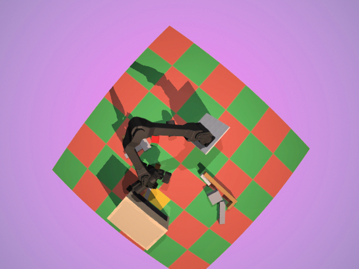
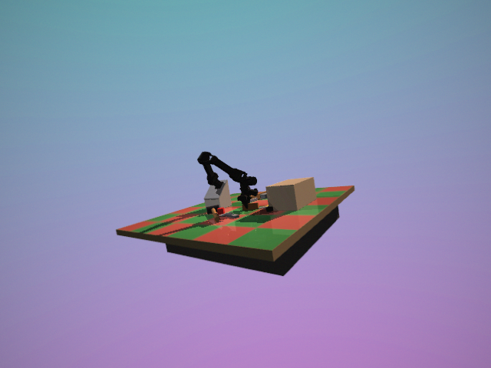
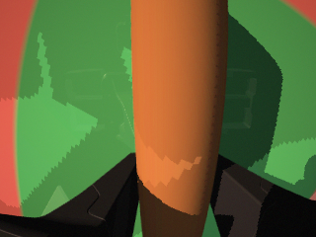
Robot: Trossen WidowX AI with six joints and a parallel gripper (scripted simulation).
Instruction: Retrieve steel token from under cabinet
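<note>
The tan cabinet (image 1: 137,222) (image 2: 281,198) stands near the table's edge, with a dark slotted strip low along its front. The yellow marked area (image 1: 161,199) lies in front of it, partly hidden by my arm. My gripper (image 3: 172,161) points down just in front of the cabinet and is shut on the orange-brown handle (image 3: 178,99) (image 2: 250,206) of a tool. A thin grey bar (image 1: 148,193), apparently the tool's far part, reaches from under my hand towards the cabinet's front, over the marked area's left side. Its tip is hidden. I cannot make out the steel token.
A red block (image 1: 155,139) (image 2: 220,211) and a grey piece (image 1: 146,144) lie near the arm's elbow. An orange L-shaped bar (image 1: 220,188), a white piece (image 1: 206,179) and grey blocks (image 1: 214,197) (image 1: 221,212) lie right of the marked area. A grey sloped panel (image 1: 215,126) stands by the arm's base.
</note>
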